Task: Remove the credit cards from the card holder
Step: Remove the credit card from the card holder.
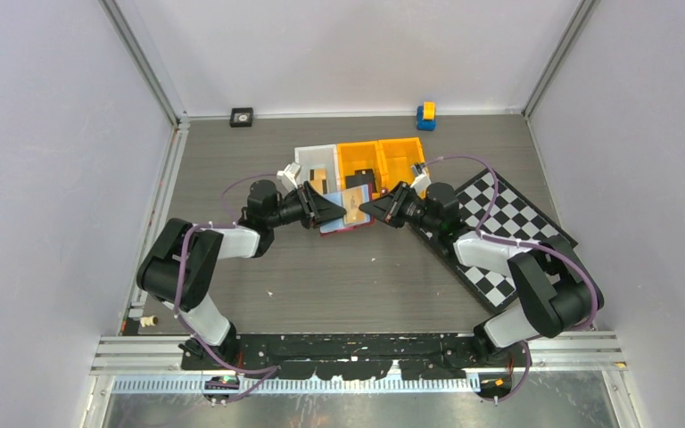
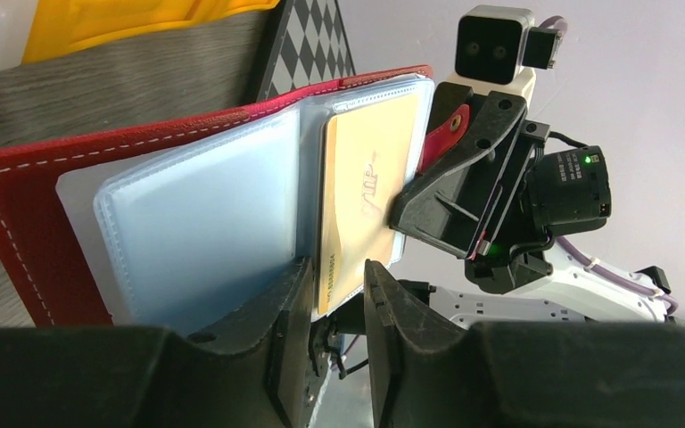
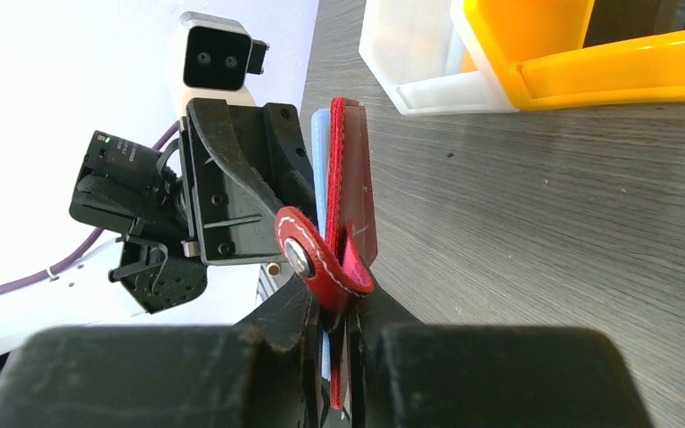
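The left gripper (image 2: 339, 308) fills the foreground of its own view. Its jaws are a narrow slit apart, and the bottom edge of one tan credit card (image 2: 366, 178) stands in that slit. I cannot tell whether the pads actually pinch it. The card sits among the pale clear sleeves (image 2: 205, 223) of the card holder (image 2: 18, 223), which is open and held up off the table (image 1: 321, 285), just on the near side of the yellow bin (image 1: 392, 156). The right gripper (image 3: 339, 308) is clamped on the thin edge of the red cover, right by the snap tab (image 3: 317, 259). The main risk, as I judge it, is that the left jaws catch sleeve plastic along with the card. A pull would then drag the whole holder and twist it out of that slim right-hand grip. A loose pinch could instead let the card slide free and drop toward the yellow bin, or simply stay lodged in its sleeve.
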{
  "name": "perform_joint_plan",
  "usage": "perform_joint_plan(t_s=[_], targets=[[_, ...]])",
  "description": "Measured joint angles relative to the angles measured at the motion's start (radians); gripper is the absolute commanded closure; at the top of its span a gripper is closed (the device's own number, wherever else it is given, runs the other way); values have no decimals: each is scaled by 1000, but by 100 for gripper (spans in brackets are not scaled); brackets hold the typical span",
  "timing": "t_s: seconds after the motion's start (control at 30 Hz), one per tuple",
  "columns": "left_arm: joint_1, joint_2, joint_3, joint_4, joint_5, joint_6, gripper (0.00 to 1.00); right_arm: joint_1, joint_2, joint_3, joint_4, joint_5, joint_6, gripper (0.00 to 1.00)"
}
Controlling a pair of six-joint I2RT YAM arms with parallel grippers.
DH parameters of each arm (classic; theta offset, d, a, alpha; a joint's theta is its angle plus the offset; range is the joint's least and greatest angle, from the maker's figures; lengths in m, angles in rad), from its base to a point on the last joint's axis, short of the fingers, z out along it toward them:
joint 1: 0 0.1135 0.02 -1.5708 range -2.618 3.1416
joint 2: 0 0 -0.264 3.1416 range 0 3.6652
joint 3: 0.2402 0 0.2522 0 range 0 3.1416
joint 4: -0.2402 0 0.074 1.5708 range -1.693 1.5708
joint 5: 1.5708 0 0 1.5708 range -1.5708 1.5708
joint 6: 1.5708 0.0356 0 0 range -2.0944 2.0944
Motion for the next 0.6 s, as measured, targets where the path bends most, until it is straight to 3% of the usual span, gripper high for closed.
perform_joint_plan(t_s=[0.1,0.27,0.6], targets=[[0,0,4,-21,1,7,72,0,11,0,6,-5,3,99],[0,2,4,-14,2,1,85,-1,15,0,8,-6,5,99],[3,3,4,6,1,-2,89,-7,16,16,-33,6,-11,100]])
